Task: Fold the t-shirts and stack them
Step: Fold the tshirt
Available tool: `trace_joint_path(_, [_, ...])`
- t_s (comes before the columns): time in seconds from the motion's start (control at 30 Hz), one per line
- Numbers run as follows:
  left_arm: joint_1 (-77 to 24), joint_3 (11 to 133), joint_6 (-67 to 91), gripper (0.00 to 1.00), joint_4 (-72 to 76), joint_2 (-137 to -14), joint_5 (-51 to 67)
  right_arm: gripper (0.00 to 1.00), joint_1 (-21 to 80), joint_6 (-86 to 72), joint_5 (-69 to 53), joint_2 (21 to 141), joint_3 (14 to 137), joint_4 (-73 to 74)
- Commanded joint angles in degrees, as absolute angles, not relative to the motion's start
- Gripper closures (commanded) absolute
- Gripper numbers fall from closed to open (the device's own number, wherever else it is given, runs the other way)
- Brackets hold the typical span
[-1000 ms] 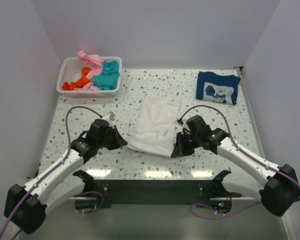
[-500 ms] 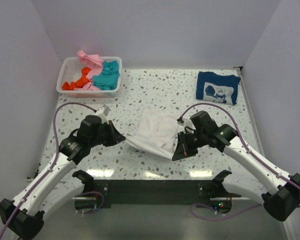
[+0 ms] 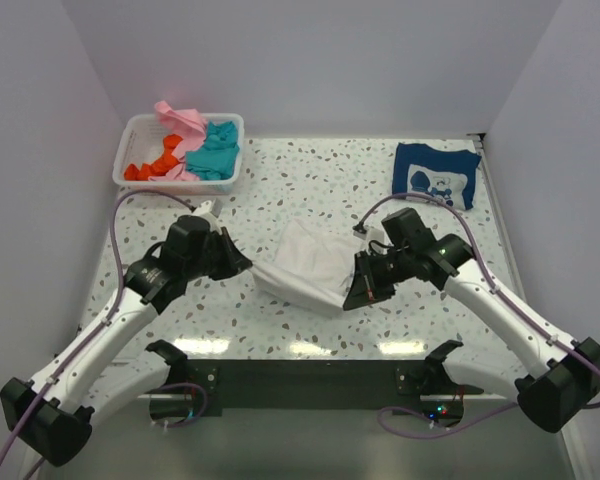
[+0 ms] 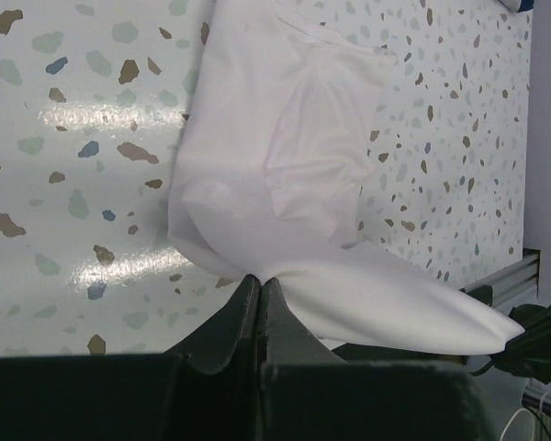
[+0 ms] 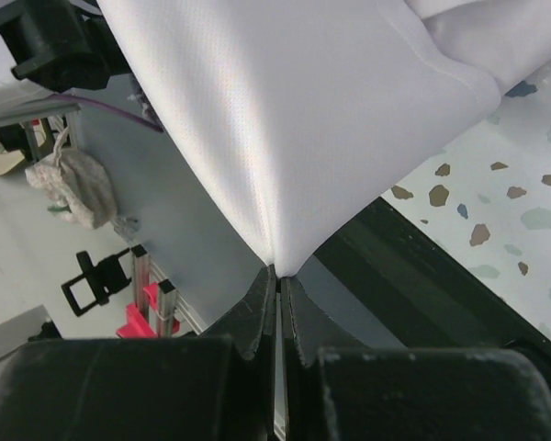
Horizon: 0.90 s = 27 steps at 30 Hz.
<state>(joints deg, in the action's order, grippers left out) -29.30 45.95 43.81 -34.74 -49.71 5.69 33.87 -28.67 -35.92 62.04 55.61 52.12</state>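
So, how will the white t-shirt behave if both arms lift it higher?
Probably floppy: the white t-shirt sags and creases between the two pinched corners. Likely light, since thin pinches by the shut jaws hold it stretched. Its far part lies on the table and would probably drag.

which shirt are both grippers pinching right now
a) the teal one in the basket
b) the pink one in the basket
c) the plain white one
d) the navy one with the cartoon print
c: the left gripper and the right gripper each have their jaws shut on an edge of the white t-shirt, which is held between them, while the navy t-shirt lies untouched at the table's far right corner.
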Motion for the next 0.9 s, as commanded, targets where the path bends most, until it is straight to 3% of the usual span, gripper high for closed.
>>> trace_joint_path(0.0, [-29.0,49.22,41.84,1.0,-28.92,-51.76,1.58,1.0,31.04,-25.49,-37.52,63.1,58.62,55.02])
trace_joint_path(0.87, [-28.74,60.2,40.52,1.0,-17.76,-74.53,-3.51,1.0,12.84,-22.5,-47.9,76.55,58.98,41.31])
